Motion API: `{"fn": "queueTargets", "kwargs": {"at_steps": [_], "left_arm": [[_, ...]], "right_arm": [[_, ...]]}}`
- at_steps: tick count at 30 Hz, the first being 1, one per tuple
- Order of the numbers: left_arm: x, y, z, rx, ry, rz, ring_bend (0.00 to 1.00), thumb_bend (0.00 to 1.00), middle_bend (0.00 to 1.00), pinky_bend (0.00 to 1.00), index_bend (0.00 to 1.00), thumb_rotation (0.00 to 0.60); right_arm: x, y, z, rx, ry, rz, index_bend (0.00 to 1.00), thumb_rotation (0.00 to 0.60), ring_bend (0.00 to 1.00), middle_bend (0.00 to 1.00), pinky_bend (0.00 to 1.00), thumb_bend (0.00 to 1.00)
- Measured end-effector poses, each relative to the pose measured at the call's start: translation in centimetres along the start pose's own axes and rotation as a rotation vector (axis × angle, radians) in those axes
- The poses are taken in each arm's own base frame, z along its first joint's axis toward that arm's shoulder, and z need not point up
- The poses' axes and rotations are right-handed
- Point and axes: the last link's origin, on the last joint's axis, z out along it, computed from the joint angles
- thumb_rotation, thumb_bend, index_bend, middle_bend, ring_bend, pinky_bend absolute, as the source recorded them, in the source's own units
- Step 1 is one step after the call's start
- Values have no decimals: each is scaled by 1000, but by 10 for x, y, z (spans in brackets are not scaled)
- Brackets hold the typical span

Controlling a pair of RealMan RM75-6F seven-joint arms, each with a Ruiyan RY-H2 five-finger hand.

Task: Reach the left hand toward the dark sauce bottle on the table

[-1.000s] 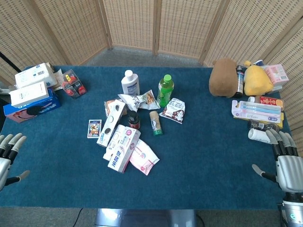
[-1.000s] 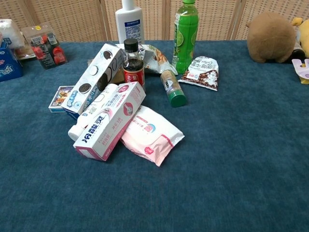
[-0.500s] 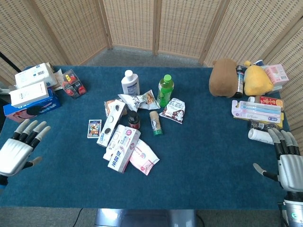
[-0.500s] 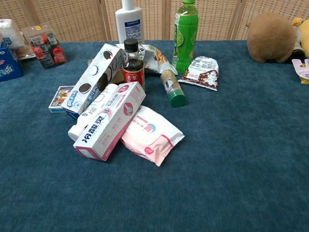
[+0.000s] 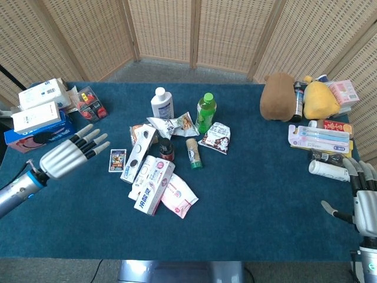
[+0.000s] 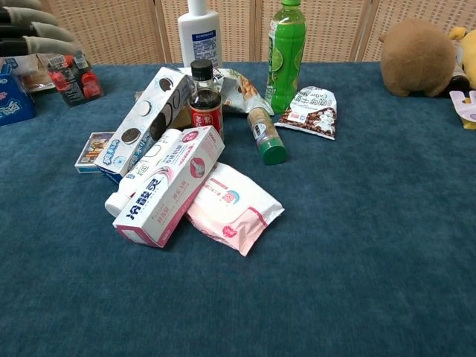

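Note:
The dark sauce bottle with a black cap and red label stands upright in the middle of the pile; in the chest view the dark sauce bottle rises behind a pink-white box. My left hand hovers open above the table well left of the bottle, fingers stretched toward it; only the fingertips show at the chest view's top left. My right hand hangs open at the table's right front edge, holding nothing.
Around the bottle lie a cookie box, a pink-white box, a pink pouch, a card pack, a green bottle, a white bottle and snack bags. Boxes sit far left; plush toys and toiletries far right.
My left hand has risen from the table's left front edge and travelled right and forward toward the pile, its fingertips entering the chest view. The right hand has drifted slightly right.

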Motion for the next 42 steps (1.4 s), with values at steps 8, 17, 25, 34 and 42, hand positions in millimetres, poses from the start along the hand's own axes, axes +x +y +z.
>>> {"fn": "queueTargets", "kwargs": {"at_steps": [8, 17, 25, 34, 42], "left_arm": [[11, 3, 74, -192, 21, 127, 0, 0, 0, 0, 0, 600], [7, 25, 121, -296, -27, 184, 0, 0, 0, 0, 0, 600], [-2, 39, 137, -310, -55, 195, 0, 0, 0, 0, 0, 600], [-13, 51, 146, -313, -89, 203, 0, 0, 0, 0, 0, 600], [-14, 58, 154, -324, -73, 227, 149, 0, 183, 31, 638, 600]], "right_arm": [[3, 5, 3, -23, 7, 10, 0, 600, 0, 0, 0, 0], [7, 10, 5, -42, 20, 31, 0, 600, 0, 0, 0, 0], [11, 13, 6, -52, 29, 47, 0, 600, 0, 0, 0, 0], [12, 11, 5, -45, 34, 55, 0, 600, 0, 0, 0, 0], [13, 11, 5, -37, 42, 51, 0, 600, 0, 0, 0, 0]]}}
